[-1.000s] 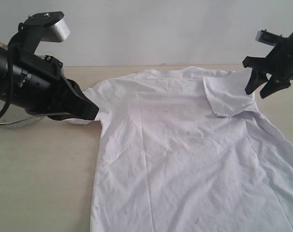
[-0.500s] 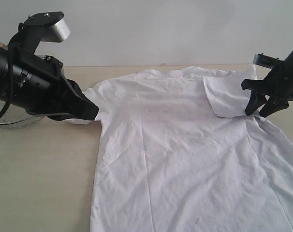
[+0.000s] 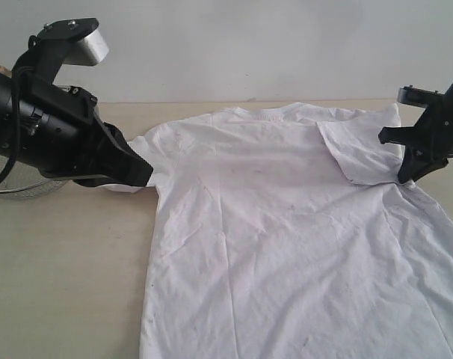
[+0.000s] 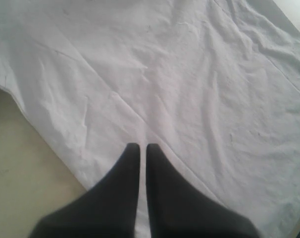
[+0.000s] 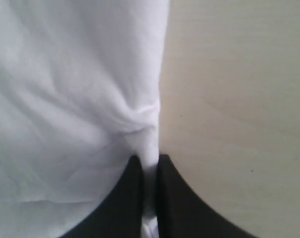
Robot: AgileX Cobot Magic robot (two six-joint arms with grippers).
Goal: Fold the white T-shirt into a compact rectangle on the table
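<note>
T-shirt (image 3: 271, 224): right claw (image 3: 408, 178) pinches folded-sleeve edge; left claw (image 3: 144, 173) closed, empty above the shirt; adjust sleeve with right claw alone, keeping left still.

lab-like test bench: bare beige table (image 3: 62, 284), plain white wall (image 3: 249, 45), black robot arm (image 3: 47, 127)

The white T-shirt (image 3: 286, 247) runs off the exterior view's bottom and right edges, its hem out of frame and its underside hidden against the table (image 3: 62, 284). The left arm (image 3: 47, 127) covers most of a silver bowl (image 3: 21, 191) and the sleeve end at the left gripper (image 3: 143, 176). The right gripper (image 5: 149, 159) appears blurred and cropped in its wrist view. The left gripper pinches no cloth.
</note>
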